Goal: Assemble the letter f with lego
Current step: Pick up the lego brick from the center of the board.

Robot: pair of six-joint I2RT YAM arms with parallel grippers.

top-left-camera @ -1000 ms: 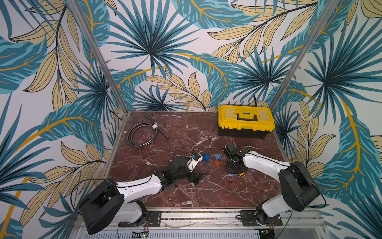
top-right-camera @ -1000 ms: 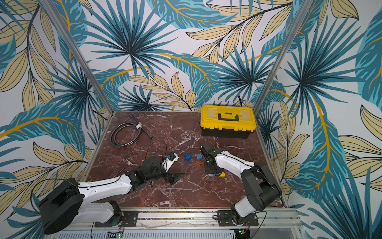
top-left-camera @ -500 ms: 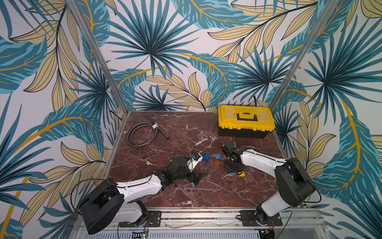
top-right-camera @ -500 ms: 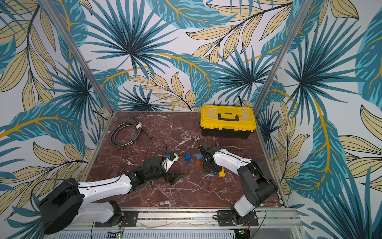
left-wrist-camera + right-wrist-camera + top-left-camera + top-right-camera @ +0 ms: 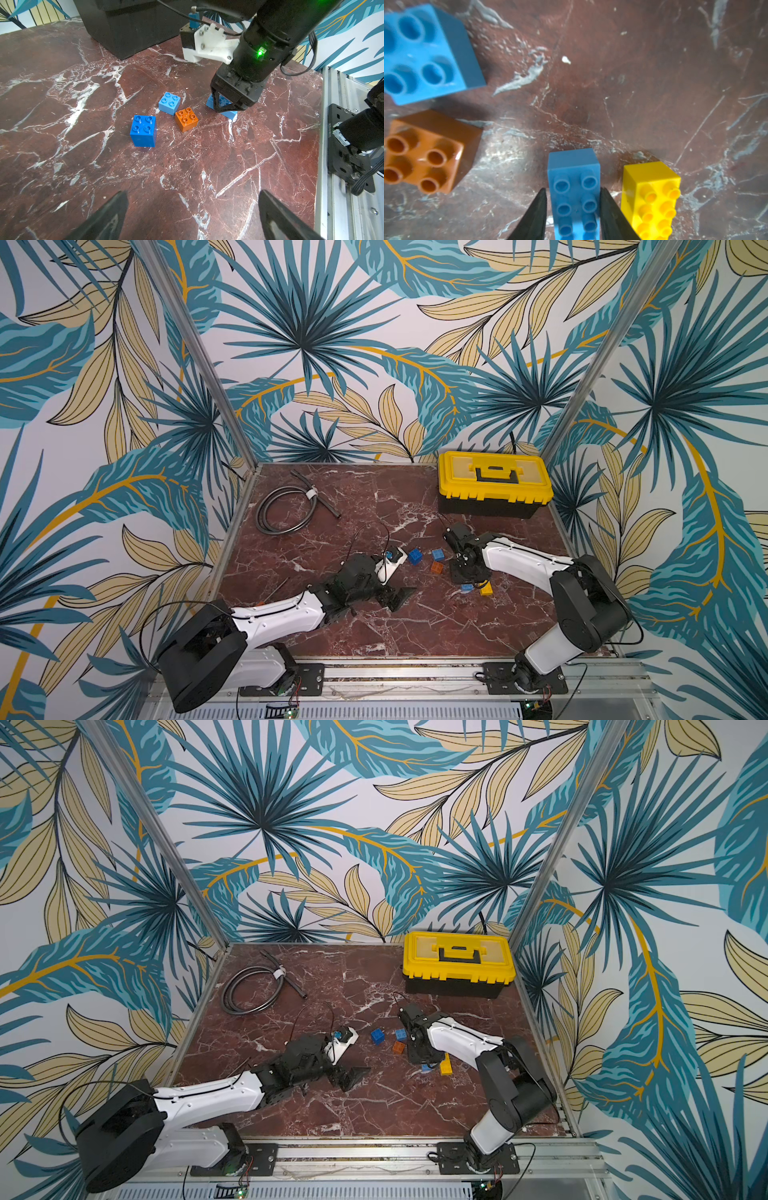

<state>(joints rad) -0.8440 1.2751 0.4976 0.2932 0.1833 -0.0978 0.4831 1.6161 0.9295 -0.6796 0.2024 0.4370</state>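
Closing on the long blue brick (image 5: 574, 164), not yet clamped, across its two long sides with the right gripper (image 5: 573, 190), low on the marble table (image 5: 62, 87); apparently resting on the surface, though cannot tell for certain whether raised at all. Found just beside it, across a narrow gap: the long yellow brick (image 5: 652, 187), studs up. Found near by, loose and separate: the orange brick (image 5: 186, 118), the light blue square brick (image 5: 169, 102) just beside the orange one, and the darker blue square brick (image 5: 143, 131) a little further off. Holding nothing in the left gripper (image 5: 192, 193): spread wide, parked low over the table, short of the bricks. Judged as an early stage, with no two pieces of the lego joined and no part of the letter f started. Left to do, by judgement: stack the blue stem, seat the long blue crossbar, add the orange block, press the yellow bar on top. Keep clear of the toolbox (image 5: 492, 483) and the coiled hose (image 5: 286, 506) at the back; not needed for the build.
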